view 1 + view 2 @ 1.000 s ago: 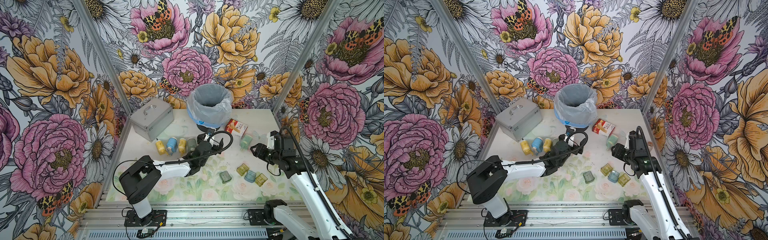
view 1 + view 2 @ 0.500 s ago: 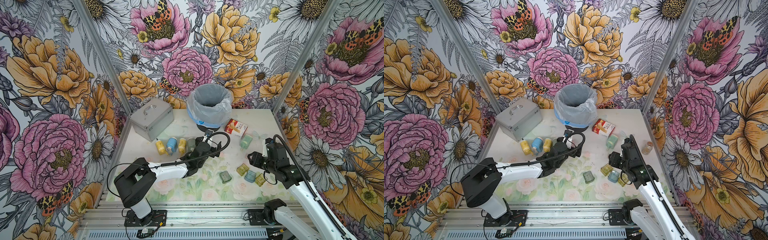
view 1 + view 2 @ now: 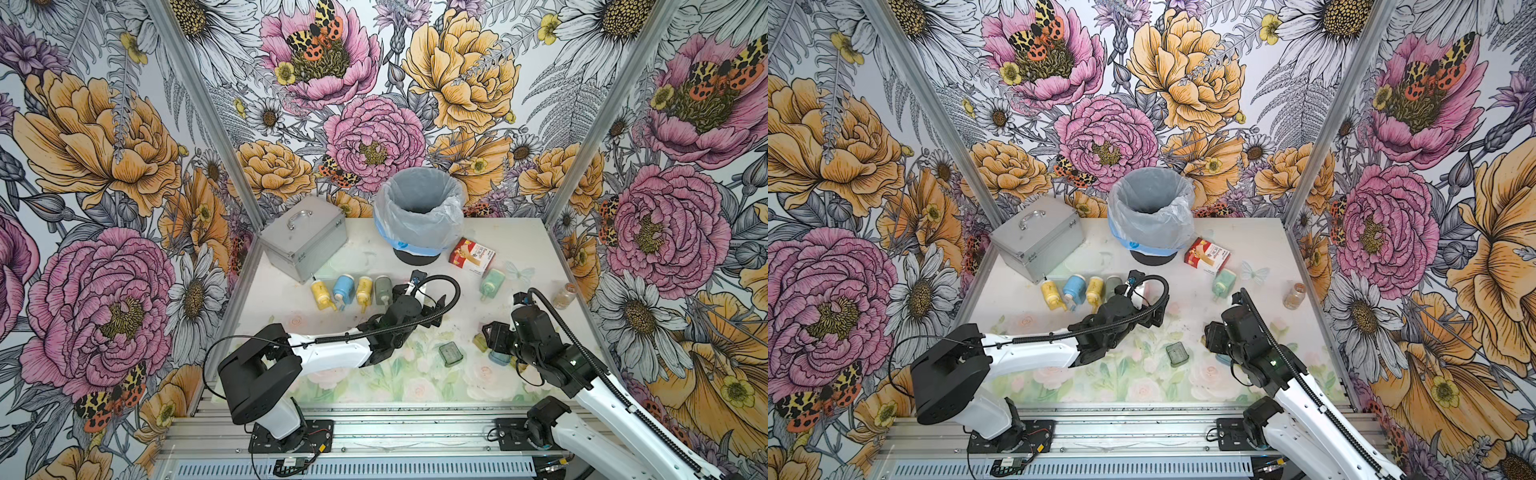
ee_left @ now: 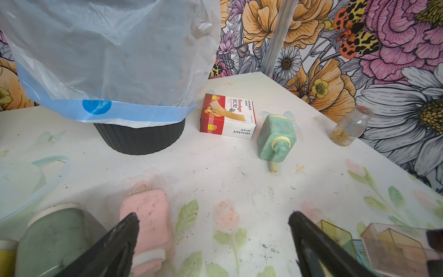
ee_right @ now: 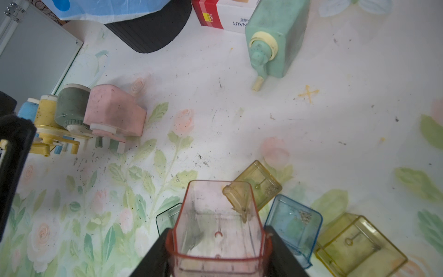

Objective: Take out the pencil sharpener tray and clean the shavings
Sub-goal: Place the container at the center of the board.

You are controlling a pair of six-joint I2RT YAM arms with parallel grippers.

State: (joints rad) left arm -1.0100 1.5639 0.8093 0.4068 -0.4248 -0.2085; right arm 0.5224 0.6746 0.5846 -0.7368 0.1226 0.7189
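My right gripper (image 5: 218, 239) is shut on a clear pink tray (image 5: 217, 223), its open side up, held low over the front right of the table. The tray looks nearly empty inside. In a top view the right gripper (image 3: 490, 336) hangs by the loose trays. My left gripper (image 4: 213, 215) is open over the mat, and the pink pencil sharpener (image 4: 148, 215) lies on its side next to one finger. Dark shavings (image 5: 201, 160) speckle the mat between the sharpener and the trays.
Yellow (image 5: 261, 182), blue (image 5: 292, 220) and dark green (image 3: 451, 354) trays lie near the held one. Several sharpeners (image 3: 353, 291) stand in a row; a green one (image 3: 491, 282) lies apart. At the back stand a lined bin (image 3: 419, 208), metal case (image 3: 303, 237), bandage box (image 3: 471, 255) and small bottle (image 3: 564, 295).
The right arm has come down and toward the front with the pink tray, ending beside the loose trays. The left arm has drawn back slightly, its gripper still open.
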